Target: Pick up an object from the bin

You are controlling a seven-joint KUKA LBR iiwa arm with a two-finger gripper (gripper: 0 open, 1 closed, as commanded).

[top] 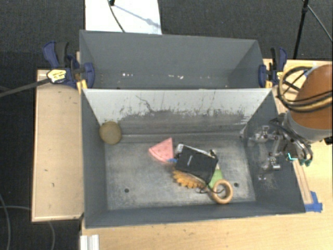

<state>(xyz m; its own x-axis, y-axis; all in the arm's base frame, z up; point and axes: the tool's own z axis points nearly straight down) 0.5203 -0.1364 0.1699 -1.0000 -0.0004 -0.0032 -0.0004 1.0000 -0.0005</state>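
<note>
Grey bin [132, 189]: tan ball [110, 133] far-left corner; small heap [195, 164] mid-floor.

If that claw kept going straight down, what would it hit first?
Probably the gripper meets bare bin floor by the right wall; depth is unclear. The wooden ring lies to its left.

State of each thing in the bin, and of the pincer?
pincer: at the right side of the bin, apart from the things
brownish ball: alone, back-left corner
pink wedge: lying against the black box
black box: lying on top of the others, mid-bin
brown scalloped piece: partly under the black box
tan ring: flat, front right of the box
</note>
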